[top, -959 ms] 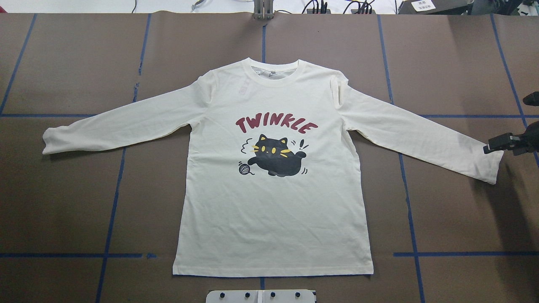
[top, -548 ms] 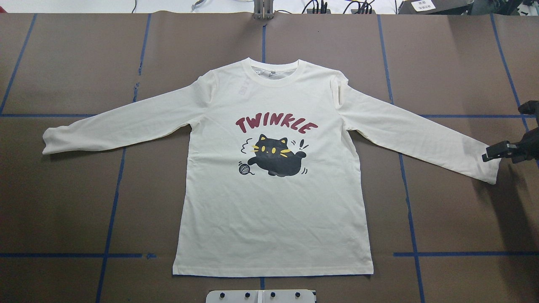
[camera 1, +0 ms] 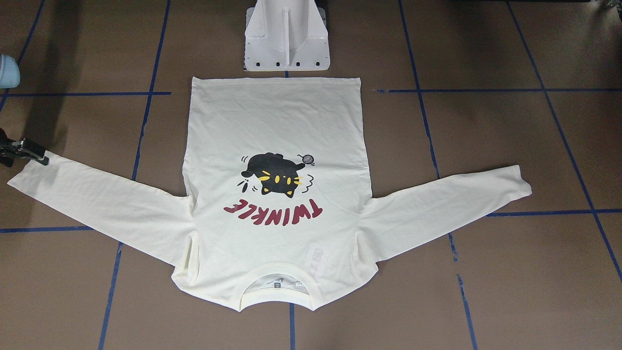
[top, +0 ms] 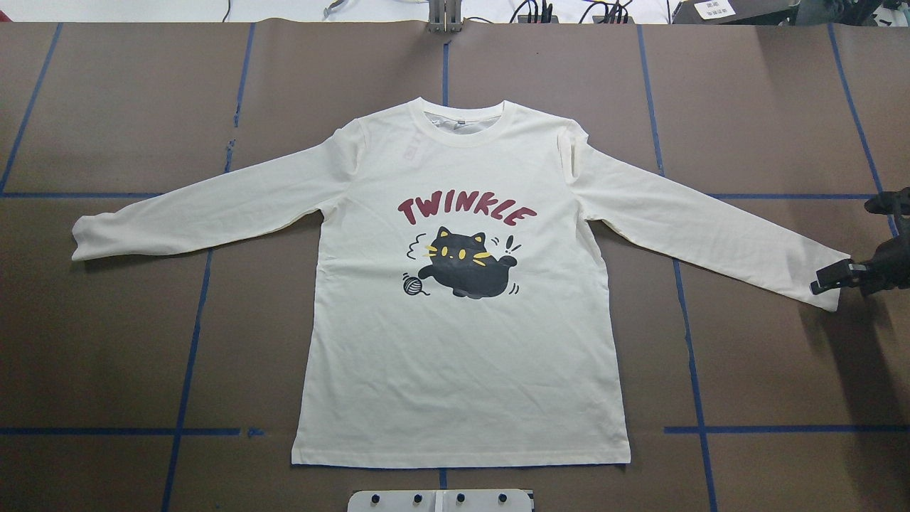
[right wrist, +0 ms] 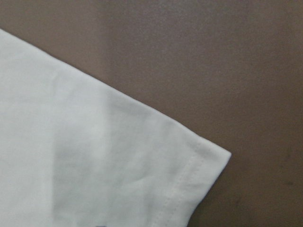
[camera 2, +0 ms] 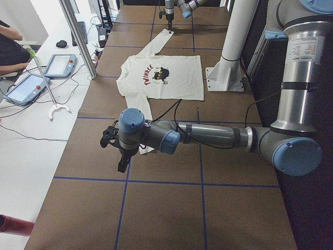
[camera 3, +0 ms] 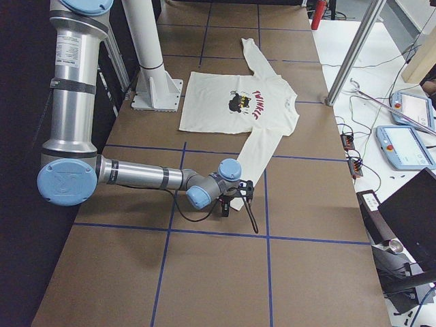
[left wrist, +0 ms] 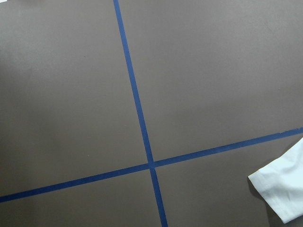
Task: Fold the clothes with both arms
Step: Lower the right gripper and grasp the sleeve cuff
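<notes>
Overhead exterior: cream cat-print "TWINKLE" T-shirt (top: pixel 455 355) flat in the middle of the bench (top: pixel 106 341), front up, sleeves out toward both ends. Got right gripper (top: pixel 823 280) at the right-end cuff (top: pixel 829 299), left gripper (camera 2: pixel 123 162) up over bare table beyond the other; can't tell open or closed for either.

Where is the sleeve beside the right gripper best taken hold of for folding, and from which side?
Grip the cuff of the T-shirt sleeve, at its outer end. The sleeve lies flat, pointing away from the body, so come down on the cuff from above, fingers pointing straight down. The right gripper sits at that end.
</notes>
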Robot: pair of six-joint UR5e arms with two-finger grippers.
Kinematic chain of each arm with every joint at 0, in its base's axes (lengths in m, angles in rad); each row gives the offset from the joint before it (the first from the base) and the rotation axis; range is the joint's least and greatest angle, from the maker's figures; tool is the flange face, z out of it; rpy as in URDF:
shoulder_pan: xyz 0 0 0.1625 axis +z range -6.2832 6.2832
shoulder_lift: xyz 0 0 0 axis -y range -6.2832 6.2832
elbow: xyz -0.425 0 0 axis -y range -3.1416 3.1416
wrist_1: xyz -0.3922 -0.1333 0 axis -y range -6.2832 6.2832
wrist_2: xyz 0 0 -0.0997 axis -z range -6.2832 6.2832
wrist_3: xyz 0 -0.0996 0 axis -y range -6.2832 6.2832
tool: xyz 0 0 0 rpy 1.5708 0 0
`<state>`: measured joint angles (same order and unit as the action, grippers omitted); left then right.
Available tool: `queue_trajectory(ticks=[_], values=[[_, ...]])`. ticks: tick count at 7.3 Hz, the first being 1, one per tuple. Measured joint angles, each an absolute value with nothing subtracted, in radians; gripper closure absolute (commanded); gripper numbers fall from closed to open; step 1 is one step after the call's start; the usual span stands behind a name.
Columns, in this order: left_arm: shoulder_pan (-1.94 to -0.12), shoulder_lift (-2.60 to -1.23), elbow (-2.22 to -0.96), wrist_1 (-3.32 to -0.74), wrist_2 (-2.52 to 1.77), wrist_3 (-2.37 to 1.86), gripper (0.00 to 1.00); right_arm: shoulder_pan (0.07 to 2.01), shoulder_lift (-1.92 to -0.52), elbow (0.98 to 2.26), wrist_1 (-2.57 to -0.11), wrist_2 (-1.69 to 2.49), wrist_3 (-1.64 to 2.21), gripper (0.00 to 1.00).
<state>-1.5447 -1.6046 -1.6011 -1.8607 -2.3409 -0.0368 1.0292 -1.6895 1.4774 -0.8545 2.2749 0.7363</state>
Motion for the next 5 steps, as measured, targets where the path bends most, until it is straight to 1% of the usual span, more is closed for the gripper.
queue_trajectory(ticks=[3, 4, 5], values=[[-1.545, -1.603, -1.584, -1.887, -2.344, -0.036, 0.00, 1.034, -1.689, 1.500, -0.862, 2.285, 0.736, 0.39], [-1.545, -1.603, -1.577, -1.895, -2.349, -0.036, 0.00, 1.036, -1.692, 1.509, -0.865, 2.287, 0.736, 0.46], [-1.545, -1.603, -1.574, -1.898, -2.353, -0.036, 0.00, 1.037, -1.693, 1.512, -0.866, 2.287, 0.736, 0.57]])
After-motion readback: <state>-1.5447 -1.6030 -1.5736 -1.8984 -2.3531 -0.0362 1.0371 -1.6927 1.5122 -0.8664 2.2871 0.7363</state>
